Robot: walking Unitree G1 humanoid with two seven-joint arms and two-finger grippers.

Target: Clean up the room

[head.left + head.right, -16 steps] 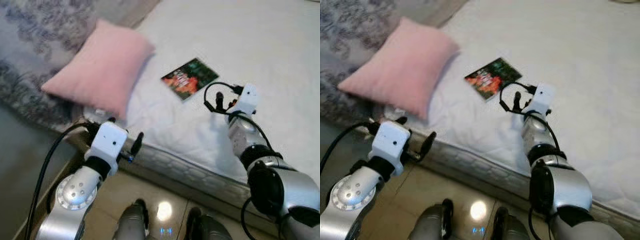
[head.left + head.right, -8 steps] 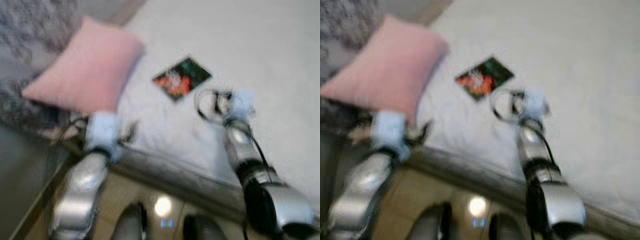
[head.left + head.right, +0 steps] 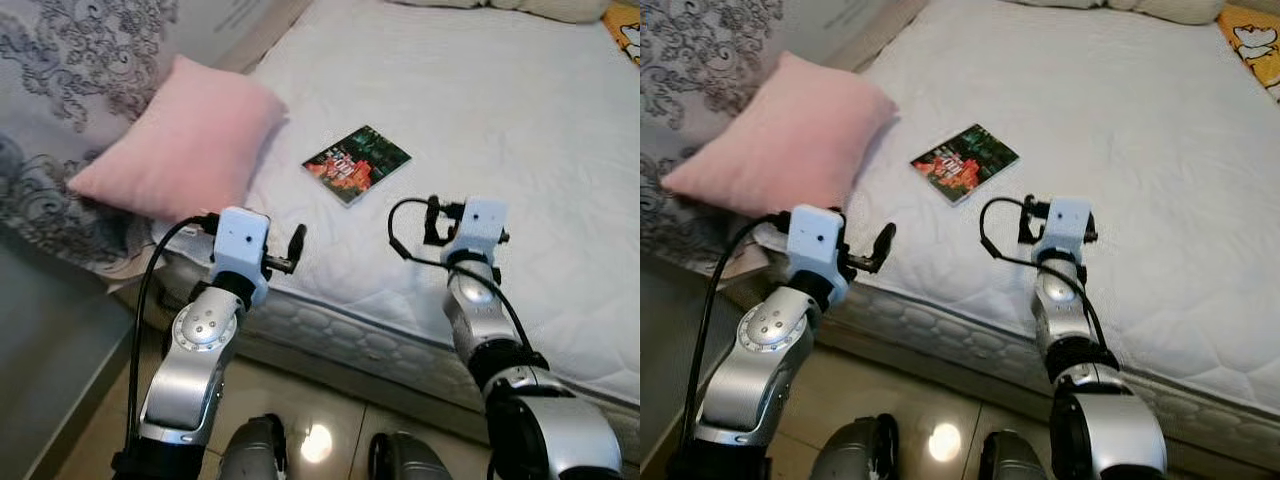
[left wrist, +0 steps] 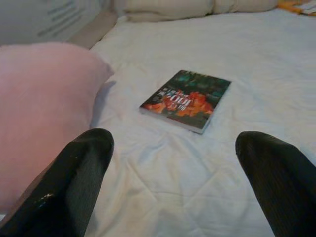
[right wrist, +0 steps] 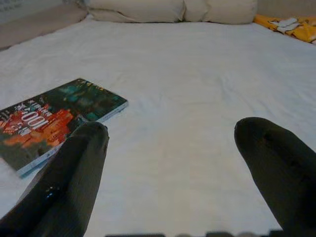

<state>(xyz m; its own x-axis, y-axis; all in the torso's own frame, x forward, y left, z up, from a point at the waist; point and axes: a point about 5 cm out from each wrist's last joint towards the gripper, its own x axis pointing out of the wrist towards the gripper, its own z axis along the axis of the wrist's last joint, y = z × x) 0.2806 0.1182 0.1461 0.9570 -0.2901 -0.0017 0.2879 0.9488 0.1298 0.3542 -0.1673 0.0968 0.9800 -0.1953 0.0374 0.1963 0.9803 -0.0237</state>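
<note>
The book (image 4: 186,99) is seen ahead between the wide-open fingers of the left gripper (image 4: 173,163), apart from the pillow (image 4: 44,98). The right gripper (image 5: 173,163) is spread too over bare mattress (image 5: 207,89).

a bed with a white quilted mattress (image 3: 520,120) runs from my feet out toward 12 o'clock. at 10 o'clock hangs a grey curtain with dark scrollwork (image 3: 70,90). cream pillows (image 5: 173,10) lie at the far end. below me, glossy beige floor tiles (image 3: 320,420) catch a lamp's glare.
</note>
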